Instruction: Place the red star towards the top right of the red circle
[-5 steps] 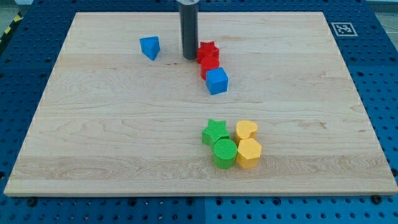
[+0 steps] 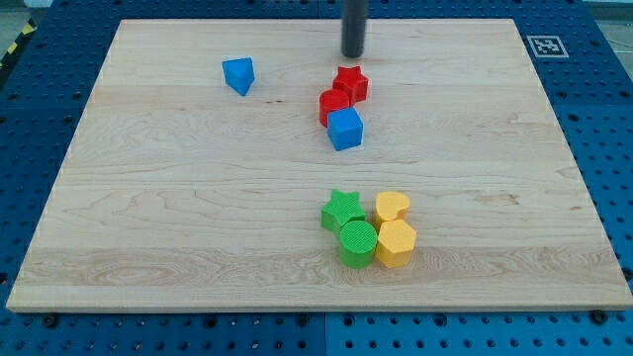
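The red star (image 2: 351, 83) lies on the wooden board, touching the upper right of the red circle (image 2: 333, 103). A blue cube (image 2: 345, 129) touches the red circle from below. My tip (image 2: 353, 54) stands just above the red star, a short way apart from it, near the board's top edge.
A blue triangular block (image 2: 238, 74) lies at the upper left. Lower down sit a green star (image 2: 343, 209), a green circle (image 2: 358, 242), a yellow heart (image 2: 393, 207) and a yellow hexagon (image 2: 396, 242), clustered together. A marker tag (image 2: 543, 45) sits at the board's top right corner.
The red star has shifted right, from above the red circle to its upper right. My tip has moved from the star's left to above it.
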You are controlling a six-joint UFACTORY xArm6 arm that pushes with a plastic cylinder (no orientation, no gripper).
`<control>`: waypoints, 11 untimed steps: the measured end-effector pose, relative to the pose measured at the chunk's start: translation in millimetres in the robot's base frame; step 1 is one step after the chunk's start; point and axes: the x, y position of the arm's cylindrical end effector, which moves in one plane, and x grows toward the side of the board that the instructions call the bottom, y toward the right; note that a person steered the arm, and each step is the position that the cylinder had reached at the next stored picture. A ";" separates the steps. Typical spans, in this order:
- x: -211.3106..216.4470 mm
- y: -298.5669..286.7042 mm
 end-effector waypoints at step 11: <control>70.4 9.7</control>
